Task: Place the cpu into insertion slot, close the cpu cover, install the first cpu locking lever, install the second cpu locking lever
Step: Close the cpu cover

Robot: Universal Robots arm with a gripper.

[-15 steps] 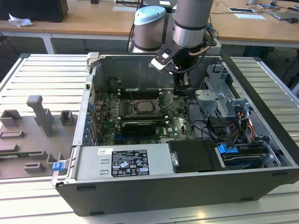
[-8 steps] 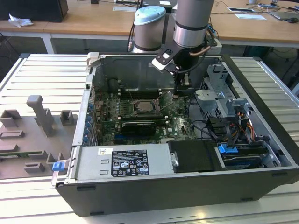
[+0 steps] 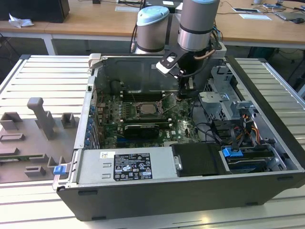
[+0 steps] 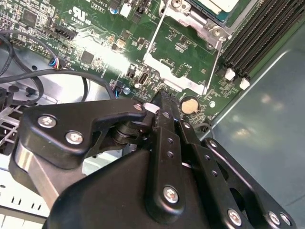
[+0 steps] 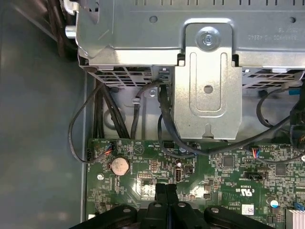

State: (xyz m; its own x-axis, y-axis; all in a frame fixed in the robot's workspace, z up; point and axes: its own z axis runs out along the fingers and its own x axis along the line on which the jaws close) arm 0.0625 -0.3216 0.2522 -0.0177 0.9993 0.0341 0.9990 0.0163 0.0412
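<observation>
Inside the open computer case, the cpu point(image 3: 150, 108) lies pale and flat in the insertion slot point(image 3: 142, 112) on the green board. One corner of the cpu point(image 4: 220, 4) appears in the second wrist view inside the slot's silvery rim point(image 4: 190, 16). The cpu cover point(image 4: 164, 71) is swung open away from the slot, and the green board shows through its window. It stands tilted up in the exterior view point(image 3: 167, 102). My gripper point(image 4: 162, 97) is shut with nothing between its fingers, its tips just off the cover's free edge. The gripper point(image 5: 166, 187) hovers low over the board point(image 3: 182, 95).
Long black memory slots point(image 4: 257, 33) run beside the socket. A coin battery point(image 5: 120, 165) sits close to the fingertips. A metal drive cage point(image 5: 205, 81) and black cables point(image 5: 95, 119) lie past the board's edge. A black card point(image 3: 140, 129) and power supply point(image 3: 126, 167) sit nearer the case front.
</observation>
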